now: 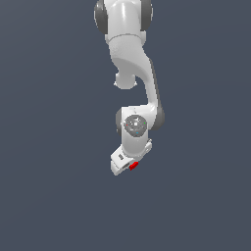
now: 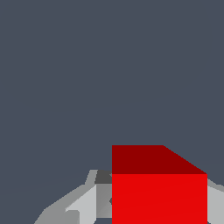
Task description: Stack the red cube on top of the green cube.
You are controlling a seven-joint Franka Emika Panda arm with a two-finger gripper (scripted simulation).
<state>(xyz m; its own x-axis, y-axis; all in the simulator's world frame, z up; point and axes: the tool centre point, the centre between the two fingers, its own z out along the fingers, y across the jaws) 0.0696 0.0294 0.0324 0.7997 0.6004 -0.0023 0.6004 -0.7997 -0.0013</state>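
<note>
The red cube [image 1: 133, 166] shows as a small red patch under the white hand in the exterior view. It fills the wrist view's lower edge, where the red cube [image 2: 159, 192] sits between two grey fingers [image 2: 89, 203]. My gripper [image 1: 130, 167] is shut on the red cube, with a finger pressed against each side of it. In the wrist view my gripper [image 2: 159, 210] is mostly covered by the cube. The green cube is out of view in both frames.
The white arm [image 1: 139, 73] reaches down from the top of the exterior view. A plain dark grey-blue surface [image 1: 54, 147] lies all around it.
</note>
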